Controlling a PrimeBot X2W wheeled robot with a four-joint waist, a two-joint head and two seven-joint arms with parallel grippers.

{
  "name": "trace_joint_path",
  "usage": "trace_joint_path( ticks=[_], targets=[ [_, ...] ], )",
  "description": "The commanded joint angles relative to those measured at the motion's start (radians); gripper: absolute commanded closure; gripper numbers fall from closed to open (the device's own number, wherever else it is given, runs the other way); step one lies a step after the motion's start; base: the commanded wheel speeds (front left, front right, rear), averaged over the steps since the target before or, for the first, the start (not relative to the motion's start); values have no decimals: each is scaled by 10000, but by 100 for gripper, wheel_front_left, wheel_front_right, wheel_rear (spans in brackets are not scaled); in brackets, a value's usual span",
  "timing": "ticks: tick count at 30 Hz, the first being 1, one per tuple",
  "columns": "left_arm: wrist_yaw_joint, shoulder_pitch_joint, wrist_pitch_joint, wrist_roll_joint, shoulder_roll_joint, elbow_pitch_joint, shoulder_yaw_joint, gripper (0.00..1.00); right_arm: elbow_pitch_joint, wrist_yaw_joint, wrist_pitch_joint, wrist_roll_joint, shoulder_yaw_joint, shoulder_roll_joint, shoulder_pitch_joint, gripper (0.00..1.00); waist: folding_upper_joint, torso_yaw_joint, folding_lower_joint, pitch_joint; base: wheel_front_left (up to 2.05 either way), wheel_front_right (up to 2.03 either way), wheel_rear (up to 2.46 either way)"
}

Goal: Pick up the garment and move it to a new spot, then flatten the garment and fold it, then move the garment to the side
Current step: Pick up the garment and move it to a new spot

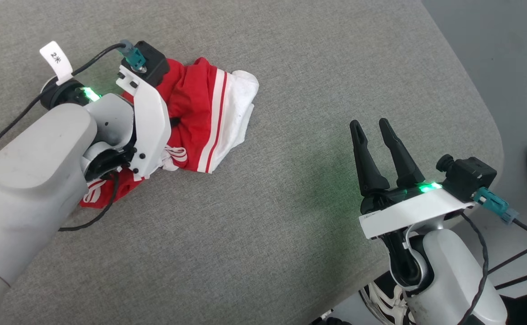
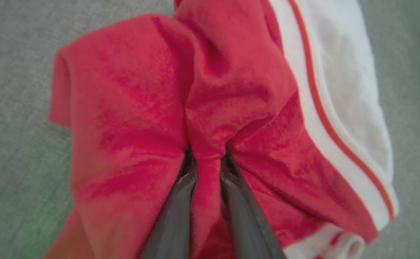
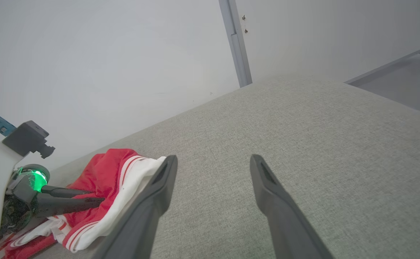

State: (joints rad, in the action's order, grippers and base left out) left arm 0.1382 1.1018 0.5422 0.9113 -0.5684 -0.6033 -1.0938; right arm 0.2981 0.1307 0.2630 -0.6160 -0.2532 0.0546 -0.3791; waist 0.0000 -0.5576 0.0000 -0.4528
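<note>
The soft, light garment [image 2: 231, 108] is pinched at a bunched fold by the left end effector [image 2: 208, 160]; the right end effector [image 3: 213, 165] is spread.

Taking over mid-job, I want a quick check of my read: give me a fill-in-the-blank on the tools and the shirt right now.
The left tool is ____ on a fold of the crumpled red jersey shirt with white striped bands.
The right tool stands ____ over the grey woven fabric surface, holding nothing.
In the head view, the shirt lies to the ____ of the right tool.
Missing words: shut, open, left.
</note>
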Motion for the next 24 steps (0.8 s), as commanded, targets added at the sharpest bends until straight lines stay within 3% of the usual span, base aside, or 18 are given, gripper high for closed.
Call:
trace_joint_path(
  ticks=[1,2,5,6,8,9,18,24],
  targets=[
    [-147,-1019,488,-160,-116,-802,-808,100,-36,1,20,-47,-8,-42,50,0,0,-53,0,-58,0,0,0],
    [-148,-981,525,-126,-172,-849,-975,96,-41,1,20,-59,-7,-43,63,0,0,-42,0,-59,0,0,0],
    [-159,-802,297,-96,-291,-918,-1333,51,-24,1,20,35,31,-38,37,0,0,100,0,5,0,0,0],
    [-159,-714,133,-119,-292,-922,-1381,24,-3,1,20,108,81,-38,16,0,0,185,0,54,0,0,0],
    [-162,-454,-256,-104,-227,-919,-1404,4,37,1,20,254,114,-38,-22,0,0,395,0,173,0,0,0],
    [-161,-328,-466,-98,-151,-885,-1426,0,72,1,20,337,174,-38,-26,0,0,533,0,262,0,0,0],
    [-95,292,-2754,495,771,-198,-1134,0,426,1,20,1542,584,-26,-35,0,0,2134,0,1287,0,0,0],
    [-94,-371,-4130,840,899,7,-852,0,692,1,20,2252,820,-20,113,0,0,3009,0,1824,0,0,0]
  ],
)
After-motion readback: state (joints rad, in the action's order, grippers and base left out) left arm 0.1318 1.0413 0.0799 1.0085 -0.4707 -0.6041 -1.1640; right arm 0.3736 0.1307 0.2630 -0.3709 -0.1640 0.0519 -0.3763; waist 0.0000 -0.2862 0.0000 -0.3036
